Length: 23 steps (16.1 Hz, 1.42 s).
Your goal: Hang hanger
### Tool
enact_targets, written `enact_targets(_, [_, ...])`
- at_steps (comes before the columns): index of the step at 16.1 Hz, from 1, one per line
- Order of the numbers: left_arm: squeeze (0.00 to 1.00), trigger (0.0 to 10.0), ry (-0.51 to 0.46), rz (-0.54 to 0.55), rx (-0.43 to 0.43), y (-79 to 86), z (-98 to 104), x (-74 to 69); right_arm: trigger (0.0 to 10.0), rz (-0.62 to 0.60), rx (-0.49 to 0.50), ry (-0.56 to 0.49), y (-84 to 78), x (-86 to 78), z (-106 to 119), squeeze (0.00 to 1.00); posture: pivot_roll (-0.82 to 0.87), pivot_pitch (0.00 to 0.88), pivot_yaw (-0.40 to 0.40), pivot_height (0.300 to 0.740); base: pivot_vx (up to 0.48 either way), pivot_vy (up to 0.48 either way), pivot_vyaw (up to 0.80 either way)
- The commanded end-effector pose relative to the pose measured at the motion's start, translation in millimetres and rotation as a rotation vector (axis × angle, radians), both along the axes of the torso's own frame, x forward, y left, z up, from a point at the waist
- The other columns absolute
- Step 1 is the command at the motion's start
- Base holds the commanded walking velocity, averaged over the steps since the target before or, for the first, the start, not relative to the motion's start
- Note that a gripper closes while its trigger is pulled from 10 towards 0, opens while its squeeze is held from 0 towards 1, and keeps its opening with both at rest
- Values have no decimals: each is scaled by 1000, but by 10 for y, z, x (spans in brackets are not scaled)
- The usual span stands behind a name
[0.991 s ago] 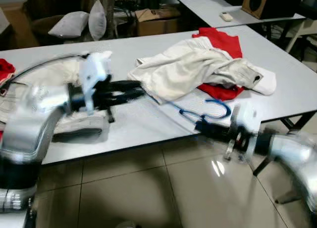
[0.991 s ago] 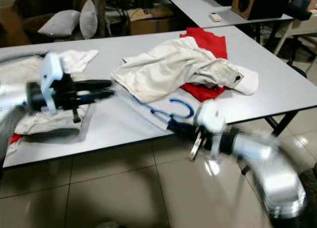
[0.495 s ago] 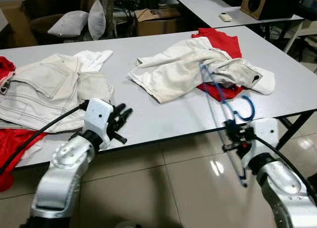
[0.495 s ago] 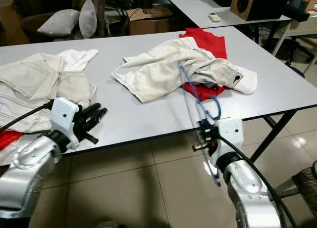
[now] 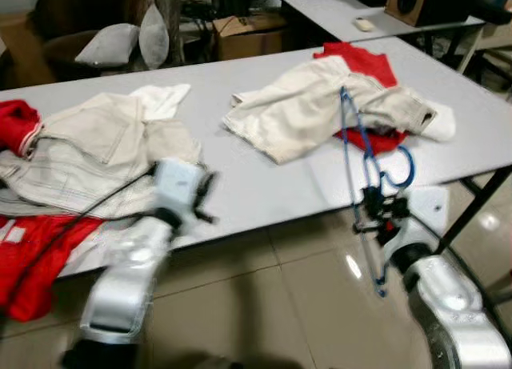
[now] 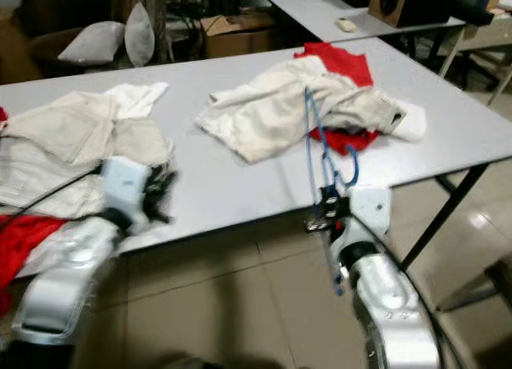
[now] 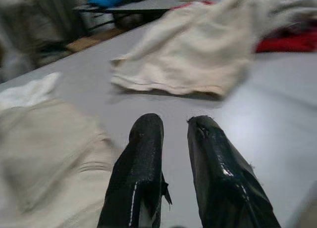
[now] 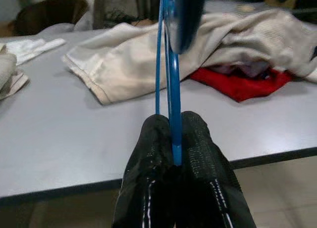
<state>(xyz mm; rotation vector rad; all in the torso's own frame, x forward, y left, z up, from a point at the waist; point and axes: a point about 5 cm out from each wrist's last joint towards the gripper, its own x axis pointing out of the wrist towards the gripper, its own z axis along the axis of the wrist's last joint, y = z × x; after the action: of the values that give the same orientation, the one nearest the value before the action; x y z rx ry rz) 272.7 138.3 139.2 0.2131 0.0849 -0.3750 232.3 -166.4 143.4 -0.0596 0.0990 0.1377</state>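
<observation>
Right wrist view: we are clamping the blue hanger (image 8: 171,89) between the 2 black fingers (image 8: 151,154) of our right gripper (image 8: 171,161), the jaws pinched tight on its thin wire.
Hanger position: we are holding it upright just off the near edge of the grey table (image 5: 264,185), its hook (image 5: 400,173) curling out to the right and its lower corner hanging toward the tiled floor (image 5: 264,305).
Left gripper: we are keeping our left gripper (image 7: 168,159) empty at the near left of the table, its 2 fingers slightly parted and grasping nothing.
Progress: we are judging the pickup as done, since the hanger is clear of the table and the clothes; the hanging itself is not yet done, and we are seeing no rail or hook to hang it on.
Clothes nearby: the cream garment (image 5: 312,113) is lying over a red cloth (image 5: 360,65) just behind the hanger; the pale jeans (image 5: 96,145) and a red garment (image 5: 32,257) are lying at the left.
Far things: a cardboard box (image 5: 248,33), 2 grey pillows (image 5: 120,42) and a second table (image 5: 352,5) are sitting beyond.
Obstacles: we are judging the table edge and its leg (image 6: 436,217) at the right as the things most likely to snag the hanger when we are turning away.
</observation>
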Motion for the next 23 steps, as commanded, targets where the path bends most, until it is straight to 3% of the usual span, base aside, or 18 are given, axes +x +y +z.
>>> enact_targets(1, [0,10000,-28,21,38,72,62,17,10000,16,26,6,51,-2,-14,0,-11,21,51,740,0,398,0])
enact_targets(4, [0,10000,-33,121,55,232,57,39,10000,51,45,5,130,15,-34,0,-3,0,35,740,0,398,0])
enact_targets(8, [0,10000,-55,97,46,175,130,88,10000,47,35,-8,89,57,-27,0,9,0,43,740,0,398,0])
enact_targets(10, [0,10000,-49,145,58,258,90,90,10000,54,63,-8,140,43,-29,0,5,0,38,740,0,398,0])
enact_targets(13, [0,10000,-67,150,46,231,146,145,10000,87,51,-28,195,83,12,0,11,0,46,740,0,396,0])
enact_targets(14, [0,10000,-67,122,45,191,163,136,10000,83,55,-31,179,80,16,0,14,0,44,740,0,398,0])
enact_targets(16, [0,10000,-54,149,58,264,103,97,10000,59,56,-16,156,51,-43,0,2,0,38,740,0,398,0])
enact_targets(18, [0,10000,-73,170,12,254,140,147,10000,78,52,-35,182,73,15,0,-3,0,38,740,0,0,0])
enact_targets(19, [0,10000,-115,165,43,184,230,203,10000,70,-7,-55,147,120,61,0,1,0,50,740,0,-480,0])
enact_targets(22, [0,10000,-110,147,65,140,212,201,10000,5,12,-61,39,128,60,0,-3,0,45,740,0,-480,800])
enact_targets(23, [0,10000,-117,190,65,186,200,201,10000,2,15,-64,30,125,60,0,-3,0,45,740,0,-480,800])
